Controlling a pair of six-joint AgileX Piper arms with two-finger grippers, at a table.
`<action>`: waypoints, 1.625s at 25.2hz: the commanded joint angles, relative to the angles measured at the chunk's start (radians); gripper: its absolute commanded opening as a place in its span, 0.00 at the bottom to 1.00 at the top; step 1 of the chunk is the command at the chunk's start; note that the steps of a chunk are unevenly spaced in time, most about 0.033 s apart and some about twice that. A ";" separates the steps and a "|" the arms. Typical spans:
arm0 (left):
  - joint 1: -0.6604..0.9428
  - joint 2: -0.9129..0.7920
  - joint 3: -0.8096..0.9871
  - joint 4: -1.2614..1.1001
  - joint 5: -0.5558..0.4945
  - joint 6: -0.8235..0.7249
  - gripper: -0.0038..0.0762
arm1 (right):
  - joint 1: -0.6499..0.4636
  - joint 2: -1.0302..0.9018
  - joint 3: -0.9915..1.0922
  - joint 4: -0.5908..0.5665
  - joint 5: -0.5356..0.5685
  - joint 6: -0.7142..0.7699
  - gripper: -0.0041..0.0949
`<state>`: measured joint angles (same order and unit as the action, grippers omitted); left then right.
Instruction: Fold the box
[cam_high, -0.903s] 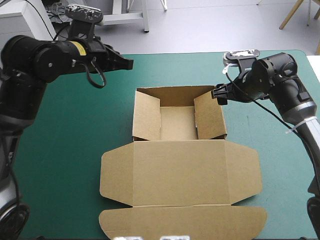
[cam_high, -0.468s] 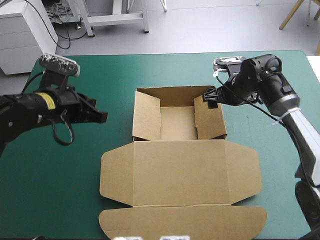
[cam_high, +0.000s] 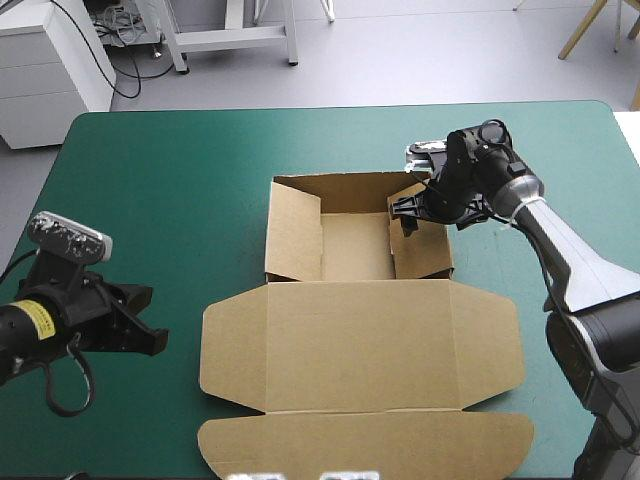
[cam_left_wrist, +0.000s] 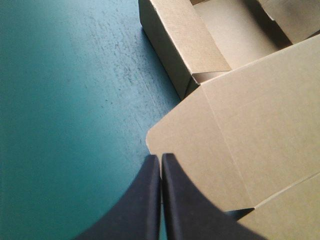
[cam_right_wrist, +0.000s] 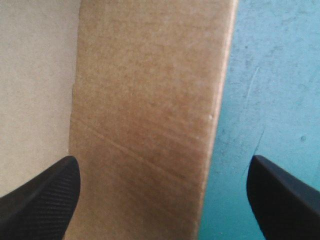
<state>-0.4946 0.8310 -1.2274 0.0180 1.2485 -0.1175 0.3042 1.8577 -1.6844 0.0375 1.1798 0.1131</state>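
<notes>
**Counter and box.** A brown cardboard box (cam_high: 355, 250), cut from one sheet, lies at the middle of the counter with the teal-green cover (cam_high: 150, 170). The far half of the box stands as an open tray with its walls raised. The broad lid panel (cam_high: 360, 345) lies flat on the cover on the near side of the tray. It has a rounded side flap at each end and a long rounded tuck flap (cam_high: 365, 445) along its nearest edge.

**Right arm.** The right end effector (cam_high: 405, 213), with two broad black fingers, hangs over the box's right wall (cam_high: 422, 238), toward that wall's far end. Seen from the right wrist, its fingers stand wide apart. One finger (cam_right_wrist: 40, 200) is over the pale floor inside the box and the other is over the teal-green cover outside it. The brown wall runs between them. Whether either finger touches the board cannot be told.

**Left arm.** The left end effector (cam_high: 155, 342) is to the left of the box, level with the lid panel and apart from the lid's left side flap (cam_high: 232, 350). Seen from the left wrist, its two black fingers are pressed together into one pointed arch with nothing between them. The tip points toward the rounded corner of that flap. Beyond the flap, the box's left wall (cam_left_wrist: 169, 50) rises upright from the cover.
</notes>
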 joint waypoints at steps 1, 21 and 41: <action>0.001 -0.048 0.010 -0.006 0.000 -0.009 0.04 | -0.002 -0.023 -0.020 0.011 -0.024 -0.014 0.87; 0.001 -0.083 0.028 -0.001 0.000 -0.008 0.04 | -0.002 0.014 -0.020 0.011 -0.032 -0.033 0.03; 0.001 -0.083 0.028 -0.002 0.001 -0.008 0.04 | -0.604 -0.122 -0.128 -0.134 -0.127 -0.130 0.02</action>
<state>-0.4946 0.7469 -1.1792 0.0170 1.2485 -0.1199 -0.1977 1.7907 -1.7779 -0.0928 1.1214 0.0000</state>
